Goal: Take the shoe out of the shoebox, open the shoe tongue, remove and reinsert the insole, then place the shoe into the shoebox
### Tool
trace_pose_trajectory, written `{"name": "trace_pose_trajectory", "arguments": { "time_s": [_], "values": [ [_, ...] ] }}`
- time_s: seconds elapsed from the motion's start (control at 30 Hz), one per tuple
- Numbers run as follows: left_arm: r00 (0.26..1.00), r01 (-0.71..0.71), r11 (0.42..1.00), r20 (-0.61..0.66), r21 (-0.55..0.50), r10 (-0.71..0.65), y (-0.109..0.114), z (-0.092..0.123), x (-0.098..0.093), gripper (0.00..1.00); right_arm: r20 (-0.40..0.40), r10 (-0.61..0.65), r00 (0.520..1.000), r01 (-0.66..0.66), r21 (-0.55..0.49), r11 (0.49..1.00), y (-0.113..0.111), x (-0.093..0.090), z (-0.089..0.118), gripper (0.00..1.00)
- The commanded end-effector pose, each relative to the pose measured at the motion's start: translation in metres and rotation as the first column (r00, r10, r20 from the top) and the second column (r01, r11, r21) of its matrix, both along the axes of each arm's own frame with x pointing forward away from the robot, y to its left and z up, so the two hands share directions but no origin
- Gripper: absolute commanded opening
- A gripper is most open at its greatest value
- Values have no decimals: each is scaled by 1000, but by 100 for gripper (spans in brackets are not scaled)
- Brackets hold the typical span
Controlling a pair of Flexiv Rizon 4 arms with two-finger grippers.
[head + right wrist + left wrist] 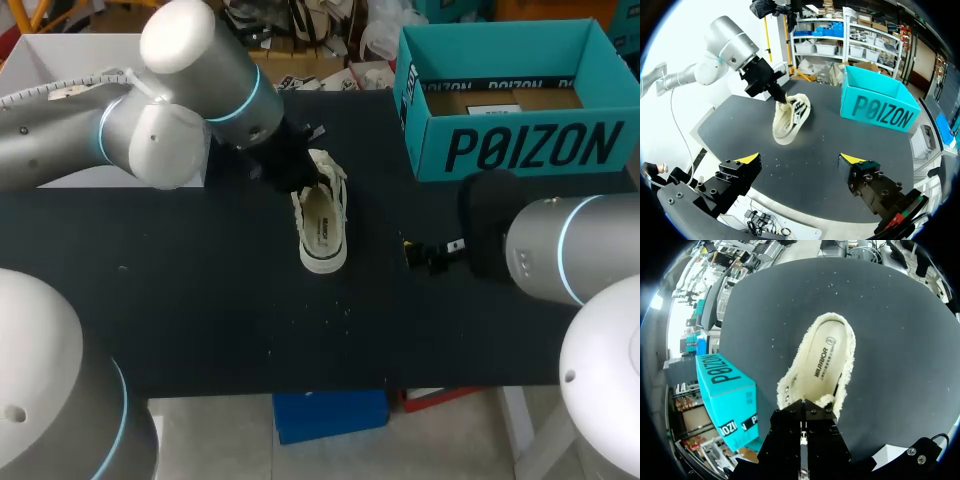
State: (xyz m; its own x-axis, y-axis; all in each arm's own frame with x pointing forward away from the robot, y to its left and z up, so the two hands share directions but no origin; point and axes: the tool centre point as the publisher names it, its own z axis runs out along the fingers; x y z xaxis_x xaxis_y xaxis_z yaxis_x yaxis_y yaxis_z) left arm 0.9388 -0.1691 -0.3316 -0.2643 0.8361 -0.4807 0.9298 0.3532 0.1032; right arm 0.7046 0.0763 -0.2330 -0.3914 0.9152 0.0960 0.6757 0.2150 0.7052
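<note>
A: Shoe (322, 225) lies mid-table, its tongue end pinched in the left gripper (803, 407), whose fingers are narrow.

B: If it tugs hard, the fleece may slip or the shoe may roll. The right gripper (800, 159) hangs wide and empty, near the shoebox (530, 145).

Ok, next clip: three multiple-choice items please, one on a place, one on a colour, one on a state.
1. Where is the shoe? A on the floor; B on the table; C on a shelf.
2. What colour is the shoebox? A teal; B red; C white.
3. The right gripper is: A shut on the shoe; B shut on a lid; C open and empty.
Key: B, it lies on the black table; A, its walls are teal; C, its yellow tips stand apart with nothing between.
</note>
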Motion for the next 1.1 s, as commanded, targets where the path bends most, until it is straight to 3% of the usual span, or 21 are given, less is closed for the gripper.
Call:
{"name": "trace_pose_trajectory", "arguments": {
  "time_s": [0.03, 0.2, 0.3, 0.37, 0.4, 0.43, 0.57, 0.63, 1.03, 1.1],
  "values": [
    [999, -9, 1000, 34, 12, 9, 18, 20, -13, 0, 5, -4, 1000, 4, 0, 1000, 2, 0, -2, 100],
    [998, -34, 999, 53, 14, 33, 45, 40, -18, 0, 5, -4, 1000, 4, 0, 1000, 2, 0, -2, 100],
    [1000, -28, 998, 9, -52, 29, 57, 46, -28, 0, 5, -4, 1000, 4, 0, 1000, 2, 0, -2, 100],
    [999, -38, 991, -40, -128, 33, 65, 48, -36, 29, 5, -4, 1000, 4, 0, 1000, 2, 0, -2, 100],
    [997, -49, 985, -63, -166, 39, 67, 48, -39, 39, 5, -4, 1000, 4, 0, 1000, 2, 0, -2, 100],
    [991, -88, 970, -115, -225, 63, 73, 47, -44, 100, 5, -4, 1000, 4, 0, 1000, 2, 0, -2, 100],
    [957, -227, 891, -262, -392, 128, 89, 47, -64, 100, 5, -4, 1000, 4, 0, 1000, 2, 0, -2, 100],
    [950, -256, 900, -264, -353, 166, 93, 52, -77, 100, 5, -4, 1000, 4, 0, 1000, 2, 0, -2, 100],
    [950, -256, 900, -264, -353, 166, 93, 52, -77, 100, 5, -4, 1000, 4, 0, 1000, 2, 0, -2, 100],
    [896, -403, 833, -350, -380, 273, 96, 47, -71, 100, 5, -4, 1000, 4, 0, 1000, 2, 0, -2, 100]
  ]
}}
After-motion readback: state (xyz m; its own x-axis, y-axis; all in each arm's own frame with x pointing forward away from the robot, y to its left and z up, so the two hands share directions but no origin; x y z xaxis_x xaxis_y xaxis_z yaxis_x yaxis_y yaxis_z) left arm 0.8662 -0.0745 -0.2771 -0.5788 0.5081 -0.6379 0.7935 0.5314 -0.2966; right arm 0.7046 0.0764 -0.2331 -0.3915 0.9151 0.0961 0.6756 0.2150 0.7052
